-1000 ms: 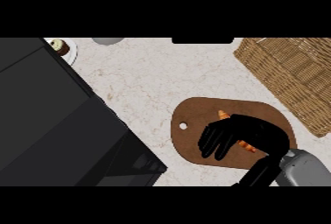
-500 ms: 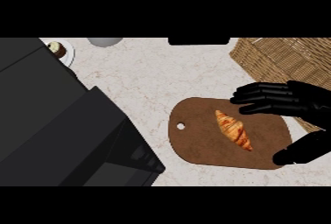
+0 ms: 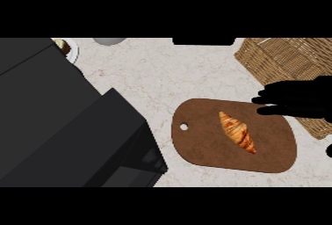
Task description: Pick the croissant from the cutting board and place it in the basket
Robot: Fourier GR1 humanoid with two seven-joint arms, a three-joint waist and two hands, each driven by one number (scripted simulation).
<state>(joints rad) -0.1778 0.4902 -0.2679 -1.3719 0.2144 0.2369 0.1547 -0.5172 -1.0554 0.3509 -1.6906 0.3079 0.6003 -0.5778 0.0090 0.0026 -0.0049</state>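
Note:
A golden croissant (image 3: pixel 237 132) lies diagonally on the brown oval cutting board (image 3: pixel 207 147) in the head view. My right hand (image 3: pixel 299 100) hovers over the board's upper right edge, just right of the croissant and apart from it. Its fingers point left and are relaxed, holding nothing. The wicker basket (image 3: pixel 285 57) stands at the upper right, partly behind the hand. My left hand does not show.
A large black appliance (image 3: pixel 58 127) fills the left side of the counter. A white plate (image 3: pixel 70 49) peeks out at the top left, next to a grey round object (image 3: pixel 110 41). A dark object (image 3: pixel 203 41) sits at the top edge.
My right hand lifted off the croissant, which it covered a second ago, and drew back to the right, toward the basket. The croissant stays on the board.

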